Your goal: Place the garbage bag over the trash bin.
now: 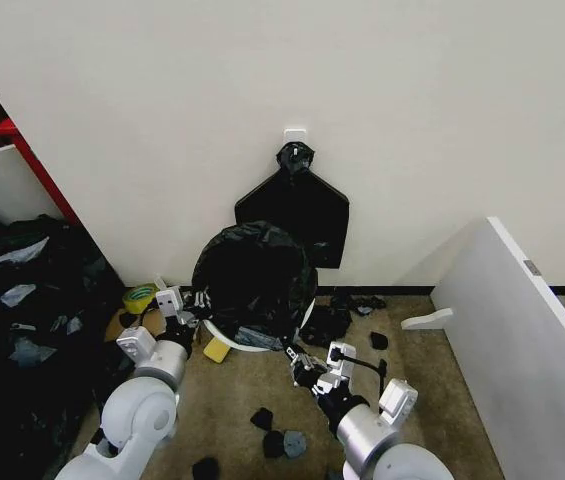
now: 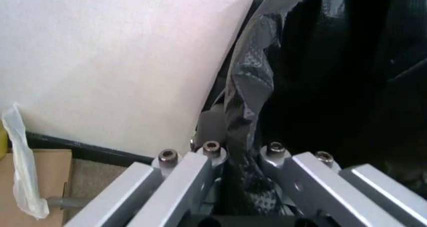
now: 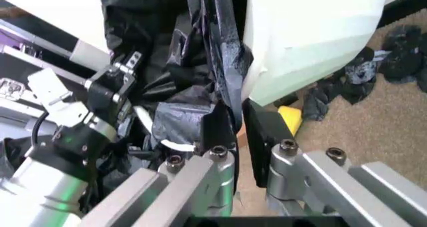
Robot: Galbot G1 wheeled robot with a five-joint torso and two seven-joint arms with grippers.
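Note:
The black garbage bag (image 1: 252,280) is draped over the mouth of the trash bin, whose white rim (image 1: 254,347) shows just below it. My left gripper (image 1: 188,312) is at the bin's left side. In the left wrist view it (image 2: 241,159) is shut on a bunched fold of the garbage bag (image 2: 250,87). My right gripper (image 1: 299,362) is at the bin's front right. In the right wrist view it (image 3: 240,132) is shut on the garbage bag's edge (image 3: 223,62), beside the trash bin's white wall (image 3: 307,37).
A flat bundle of black bags (image 1: 300,212) hangs from a wall hook behind the bin. Black scraps (image 1: 277,440) litter the carpet in front. A white board (image 1: 522,340) leans at the right. A dark pile of bags (image 1: 32,300) and a tape roll (image 1: 140,297) lie at the left.

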